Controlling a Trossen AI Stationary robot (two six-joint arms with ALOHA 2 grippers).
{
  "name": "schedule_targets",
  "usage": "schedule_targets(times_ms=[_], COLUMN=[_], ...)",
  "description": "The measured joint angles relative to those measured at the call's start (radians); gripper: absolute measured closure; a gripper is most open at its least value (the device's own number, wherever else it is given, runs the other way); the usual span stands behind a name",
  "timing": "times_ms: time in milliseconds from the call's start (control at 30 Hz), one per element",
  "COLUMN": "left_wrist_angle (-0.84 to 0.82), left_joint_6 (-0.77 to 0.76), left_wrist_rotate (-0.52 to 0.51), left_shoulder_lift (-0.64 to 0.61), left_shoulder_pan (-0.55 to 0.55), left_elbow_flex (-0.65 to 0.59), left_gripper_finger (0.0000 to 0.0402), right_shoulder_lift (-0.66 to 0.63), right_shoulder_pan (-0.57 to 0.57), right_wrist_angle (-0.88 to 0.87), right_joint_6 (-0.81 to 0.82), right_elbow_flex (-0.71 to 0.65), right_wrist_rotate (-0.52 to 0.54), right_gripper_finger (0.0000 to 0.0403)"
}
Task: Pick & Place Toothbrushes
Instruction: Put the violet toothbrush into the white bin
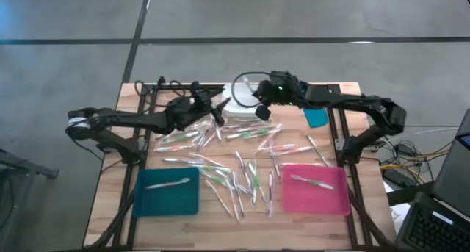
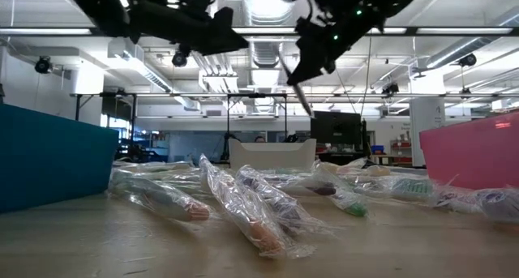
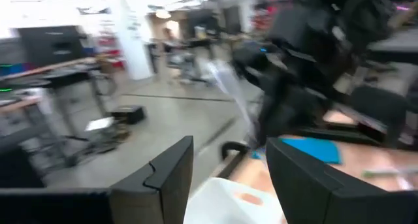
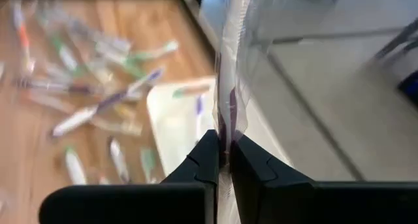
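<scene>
- The teal tray [image 1: 167,193] lies at the left front of the worktop [image 1: 110,208] with one toothbrush in it, apparently a sorting target.
- The left claw [image 1: 217,114] hangs partly open and empty near the white bin [image 1: 236,109].
- Loose toothbrushes [image 1: 246,171] in clear wrap are scattered between the trays, waiting to be picked.
- The right claw [image 4: 223,160] is clamped on a wrapped toothbrush [image 4: 232,67], lifted above the bin, likely for carrying.
- The pink tray [image 1: 316,189] at the right front also holds one.
</scene>
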Motion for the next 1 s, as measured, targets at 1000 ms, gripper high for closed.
schedule_targets(times_ms=[1000], left_wrist_angle=[0.000], left_joint_6=[-0.011], left_wrist_rotate=[-0.132], left_shoulder_lift=[-0.076], left_shoulder_pan=[0.000], left_elbow_flex=[-0.069], left_gripper_finger=[0.0207], right_shoulder_lift=[0.553], right_shoulder_pan=[-0.105], right_wrist_angle=[-0.422], right_joint_6=[-0.113], right_elbow_flex=[0.519], right_wrist_rotate=[-0.128], right_gripper_finger=[0.0389])
